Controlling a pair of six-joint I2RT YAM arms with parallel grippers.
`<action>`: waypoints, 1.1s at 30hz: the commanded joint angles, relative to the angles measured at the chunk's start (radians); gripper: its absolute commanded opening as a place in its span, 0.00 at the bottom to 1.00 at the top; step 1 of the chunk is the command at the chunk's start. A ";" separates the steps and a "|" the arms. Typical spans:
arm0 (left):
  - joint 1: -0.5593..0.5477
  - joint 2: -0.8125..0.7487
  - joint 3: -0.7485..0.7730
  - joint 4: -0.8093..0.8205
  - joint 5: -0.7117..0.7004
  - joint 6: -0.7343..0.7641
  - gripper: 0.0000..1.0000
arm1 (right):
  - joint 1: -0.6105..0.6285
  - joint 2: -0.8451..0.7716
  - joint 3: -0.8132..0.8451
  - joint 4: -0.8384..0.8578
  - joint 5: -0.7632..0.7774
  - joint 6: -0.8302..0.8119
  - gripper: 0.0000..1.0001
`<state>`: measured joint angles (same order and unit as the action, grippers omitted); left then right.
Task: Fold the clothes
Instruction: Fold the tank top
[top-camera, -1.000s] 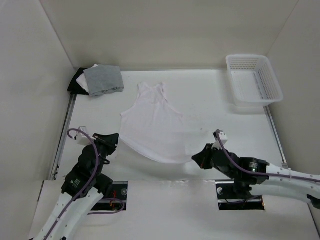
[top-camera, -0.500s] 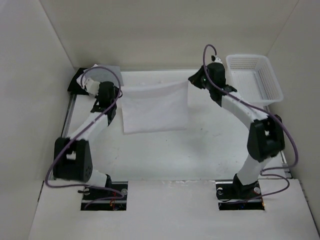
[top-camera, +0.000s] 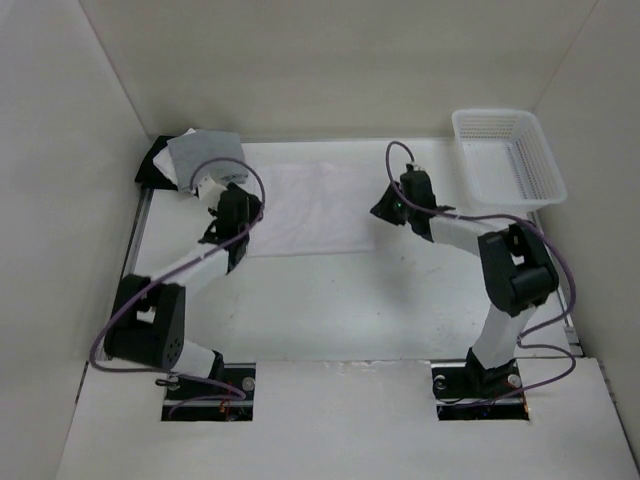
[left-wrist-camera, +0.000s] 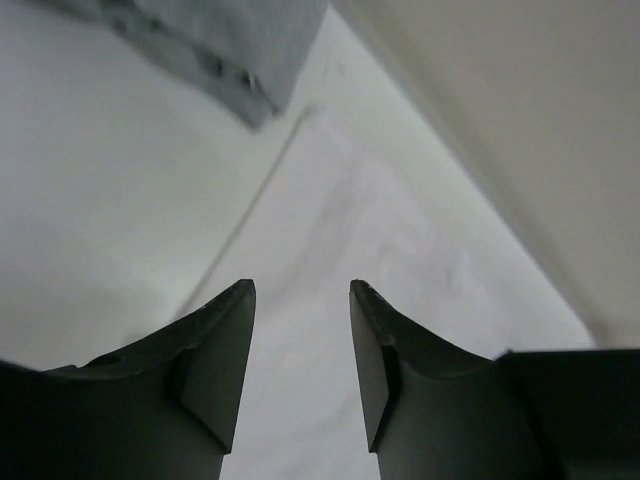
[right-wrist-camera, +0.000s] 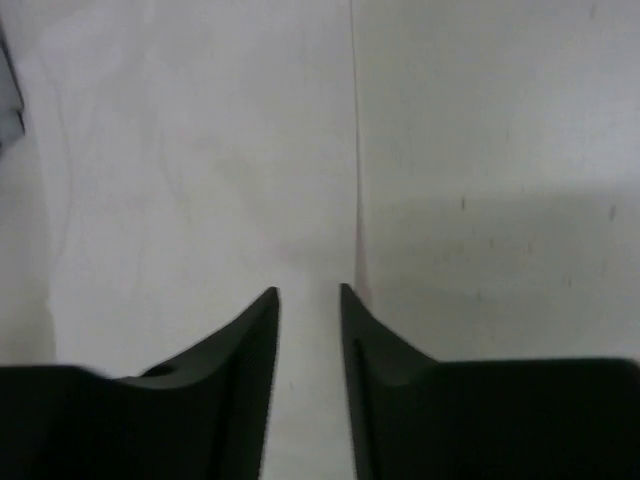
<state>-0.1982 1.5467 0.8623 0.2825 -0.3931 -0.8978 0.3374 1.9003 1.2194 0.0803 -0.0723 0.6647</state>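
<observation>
The clothes (top-camera: 312, 208), a thin white garment, lie flat on the table as a folded rectangle. My left gripper (top-camera: 252, 206) hovers at its left edge and my right gripper (top-camera: 383, 209) at its right edge. In the left wrist view the left gripper (left-wrist-camera: 300, 288) is open over the white fabric (left-wrist-camera: 380, 230), with nothing between its fingers. The right wrist view shows the right gripper (right-wrist-camera: 308, 290) open just above the garment (right-wrist-camera: 200, 150), right by its right-hand edge, also holding nothing.
A grey folded cloth (top-camera: 205, 152) lies on a black folded cloth (top-camera: 153, 166) at the back left corner, close to the left arm; the grey cloth (left-wrist-camera: 210, 45) also shows ahead of the left fingers. A white plastic basket (top-camera: 508, 160) stands at the back right. Walls enclose three sides.
Both grippers held the garment's edge raised near the back; they have since come toward me and down, opened and let go, and the garment lies flat.
</observation>
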 joint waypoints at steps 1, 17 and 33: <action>-0.101 -0.193 -0.236 0.101 -0.085 -0.019 0.39 | 0.047 -0.212 -0.241 0.248 0.020 0.053 0.28; 0.027 -0.245 -0.531 0.079 0.226 -0.119 0.41 | 0.131 -0.380 -0.609 0.352 0.101 0.141 0.36; 0.052 -0.129 -0.508 0.136 0.223 -0.148 0.11 | 0.131 -0.261 -0.609 0.369 0.060 0.251 0.43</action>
<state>-0.1547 1.4040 0.3447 0.4271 -0.1795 -1.0451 0.4606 1.6176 0.6041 0.3840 0.0029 0.8886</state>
